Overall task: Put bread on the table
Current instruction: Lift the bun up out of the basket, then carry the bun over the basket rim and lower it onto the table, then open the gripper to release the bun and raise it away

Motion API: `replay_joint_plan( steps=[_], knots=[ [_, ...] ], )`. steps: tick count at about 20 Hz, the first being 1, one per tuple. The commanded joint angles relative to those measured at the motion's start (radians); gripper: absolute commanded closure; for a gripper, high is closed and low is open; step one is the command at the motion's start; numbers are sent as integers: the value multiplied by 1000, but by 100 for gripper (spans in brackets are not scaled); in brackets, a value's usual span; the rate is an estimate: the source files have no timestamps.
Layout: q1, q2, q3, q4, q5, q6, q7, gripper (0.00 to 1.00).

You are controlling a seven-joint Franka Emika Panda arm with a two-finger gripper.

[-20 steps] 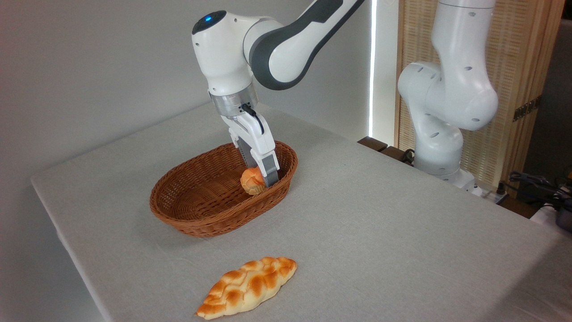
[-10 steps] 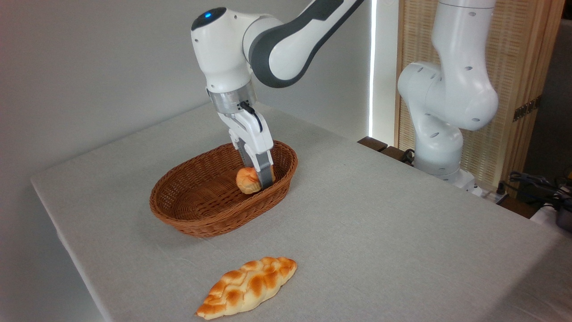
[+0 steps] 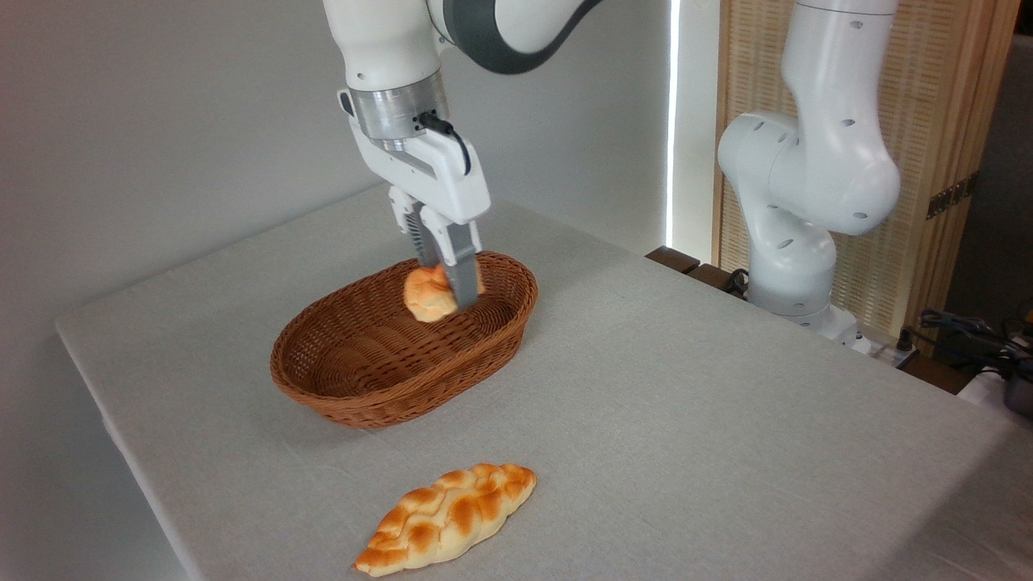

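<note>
One basket (image 3: pixel 355 379), two pieces of bread, two arms. The brown wicker basket sits on the grey worktop (image 3: pixel 686 403), and nothing lies on its floor. The small round bun (image 3: pixel 428 294) hangs above the far end of the basket, clear of the weave, with the gripper (image 3: pixel 448 292) pointing down and its jaws clamped on the bun's sides. The long braided loaf (image 3: pixel 446 516) lies flat on the worktop, well apart from the basket, toward the near edge.
</note>
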Motion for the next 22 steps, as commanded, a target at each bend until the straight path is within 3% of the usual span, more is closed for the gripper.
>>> replay_joint_plan(
  steps=[1, 5, 7, 9, 10, 12, 14, 22],
  knots=[
    [-2, -5, 24, 0, 118, -102, 72, 62],
    [17, -11, 112, -41, 121, -91, 167, 62],
    [18, -10, 133, -102, 123, -9, 166, 59],
    [31, -8, 138, -173, 121, 73, 161, 39],
    [31, -7, 138, -204, 121, 93, 161, 35],
    [31, -5, 138, -233, 121, 130, 158, 11],
    [31, -5, 138, -232, 118, 138, 156, 0],
    [38, -11, 140, -228, 123, 119, 161, 0]
  ],
)
